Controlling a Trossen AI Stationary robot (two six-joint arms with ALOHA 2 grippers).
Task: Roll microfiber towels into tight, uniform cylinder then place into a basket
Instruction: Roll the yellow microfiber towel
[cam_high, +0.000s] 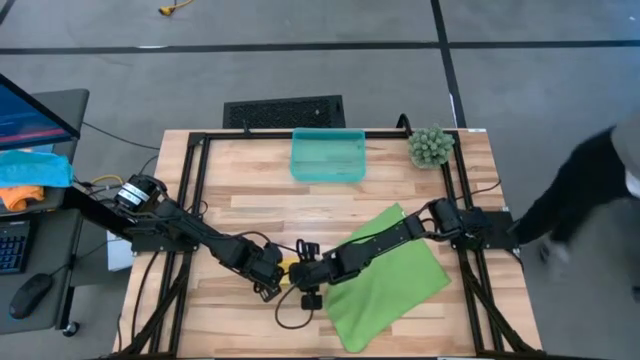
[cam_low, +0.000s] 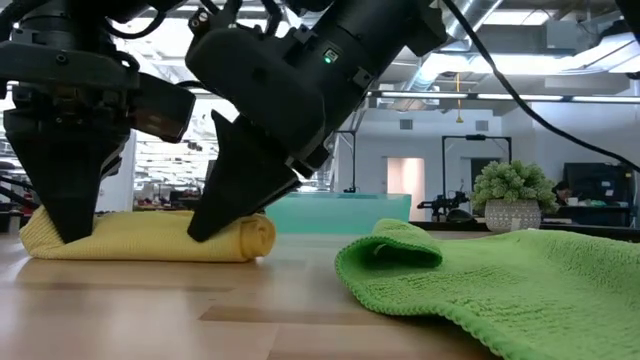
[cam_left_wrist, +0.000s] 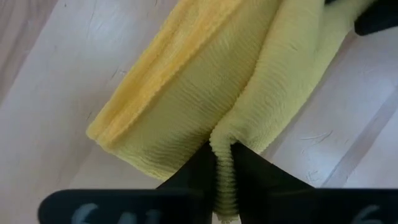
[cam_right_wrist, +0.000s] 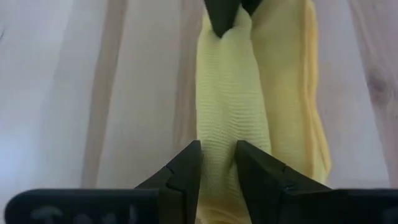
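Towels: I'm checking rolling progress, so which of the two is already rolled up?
The yellow towel, a roll near the table's front edge, pinched at each end by the left pincer and right pincer. The green towel lies spread out.

The left gripper (cam_left_wrist: 222, 171) jaws pinch a fold of the rolled yellow towel (cam_left_wrist: 205, 81) on the wooden table (cam_left_wrist: 50, 93)

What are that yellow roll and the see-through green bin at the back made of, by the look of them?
The yellow towel looks like soft microfiber cloth: fine ribbed weave, matte, with a stitched hem. The basket looks like smooth translucent teal plastic, since the table's wood shows faintly through its walls.
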